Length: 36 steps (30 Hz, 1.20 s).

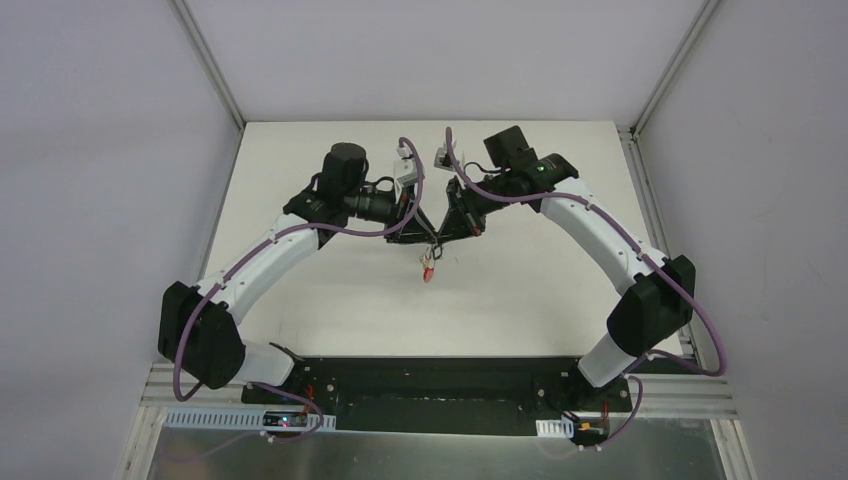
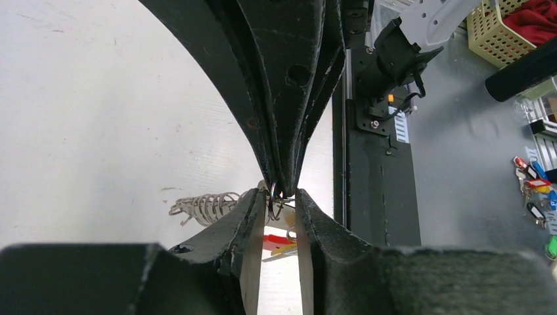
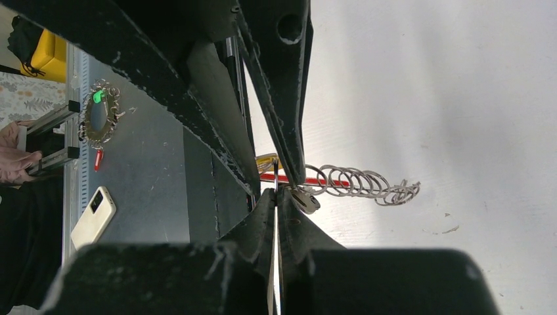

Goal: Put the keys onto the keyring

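Both hands meet tip to tip above the middle of the worktop (image 1: 520,290). Our right hand (image 3: 276,192) is pinched tight on the keyring (image 3: 348,180), which dangles just nearside. A small silver key (image 3: 306,201) sits right by those tips. The left hand (image 2: 279,195) has its fingers slightly apart; gripping or not, we can't tell.

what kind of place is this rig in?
Probably a lab data-collection cell: white table boxed in by plain panels on aluminium framing, left arm and right arm bolted at its edge. Beyond it, a grey surface with a phone and tagged keys.
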Available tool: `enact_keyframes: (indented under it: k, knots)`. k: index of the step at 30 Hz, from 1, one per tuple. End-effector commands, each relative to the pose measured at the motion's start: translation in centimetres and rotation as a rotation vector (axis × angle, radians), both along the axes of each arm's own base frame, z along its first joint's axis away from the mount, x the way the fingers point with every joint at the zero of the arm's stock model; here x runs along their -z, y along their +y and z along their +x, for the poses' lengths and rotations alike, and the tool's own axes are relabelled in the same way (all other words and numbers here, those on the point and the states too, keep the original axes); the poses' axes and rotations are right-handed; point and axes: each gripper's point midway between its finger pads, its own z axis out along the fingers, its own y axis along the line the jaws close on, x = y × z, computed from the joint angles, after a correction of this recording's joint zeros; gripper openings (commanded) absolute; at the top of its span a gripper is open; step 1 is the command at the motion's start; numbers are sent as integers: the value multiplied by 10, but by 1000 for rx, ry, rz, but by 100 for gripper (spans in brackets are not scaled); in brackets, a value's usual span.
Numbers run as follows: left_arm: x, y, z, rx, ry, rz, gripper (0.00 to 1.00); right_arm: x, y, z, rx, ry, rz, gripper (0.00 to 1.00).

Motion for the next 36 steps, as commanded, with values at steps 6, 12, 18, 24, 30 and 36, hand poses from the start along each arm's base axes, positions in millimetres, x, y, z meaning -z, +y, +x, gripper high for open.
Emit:
enact_keyframes:
  k: [6, 12, 18, 24, 30, 36]
  knots:
    - [-19, -4, 1, 25, -67, -27, 18, -8, 3, -6, -43, -14, 39, 0]
    - [-19, -3, -1, 27, -82, -19, 19, -6, 2, -7, -44, -18, 35, 0]
    - [-21, -3, -1, 28, -80, -21, 11, -6, 1, -8, -43, -19, 32, 0]
    - [-20, -4, 0, 31, -70, -23, 1, -8, 2, -7, -41, -17, 36, 0]
    - [-22, -6, 0, 31, -37, -44, 0, -10, 3, -1, -18, -21, 30, 9]
    - [-33, -4, -1, 20, -16, -101, 0, -12, -7, 5, 30, -46, 39, 30]
